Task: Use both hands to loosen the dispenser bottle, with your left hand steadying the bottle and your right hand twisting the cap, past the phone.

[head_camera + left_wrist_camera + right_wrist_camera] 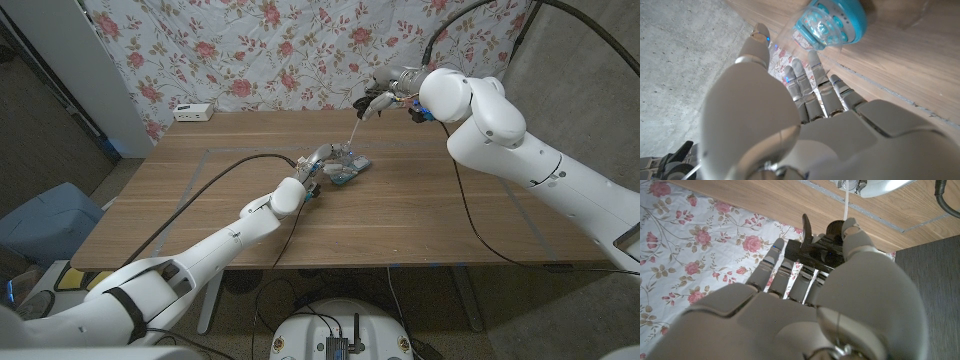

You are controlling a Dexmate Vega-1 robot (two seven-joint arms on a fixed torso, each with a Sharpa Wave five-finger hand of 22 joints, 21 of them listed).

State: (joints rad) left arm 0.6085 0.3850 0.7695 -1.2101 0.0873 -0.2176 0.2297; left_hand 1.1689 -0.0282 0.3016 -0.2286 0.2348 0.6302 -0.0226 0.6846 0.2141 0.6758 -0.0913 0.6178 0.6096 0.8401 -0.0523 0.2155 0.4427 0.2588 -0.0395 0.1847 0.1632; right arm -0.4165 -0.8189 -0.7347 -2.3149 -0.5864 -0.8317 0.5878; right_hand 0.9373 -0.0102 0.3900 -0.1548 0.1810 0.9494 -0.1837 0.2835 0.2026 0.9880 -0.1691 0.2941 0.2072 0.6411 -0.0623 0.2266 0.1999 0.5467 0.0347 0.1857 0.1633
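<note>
The dispenser bottle (346, 166), clear with a blue base (832, 22), sits tilted at the table's middle. My left hand (311, 180) grips it from the near left side, fingers (807, 80) curled against the clear wall. My right hand (386, 96) is raised above the table's far edge, well apart from the bottle. It pinches the black pump cap (819, 245), which is off the bottle, and the white dip tube (356, 128) hangs down from it. The tube (846, 200) points toward the left hand. I cannot make out a phone for sure beside the bottle.
A white power strip (193, 112) lies at the table's back left edge. A floral cloth (300, 50) hangs behind the table. Faint tape lines (210, 152) mark a rectangle on the wooden top. A black cable (230, 170) trails along my left arm.
</note>
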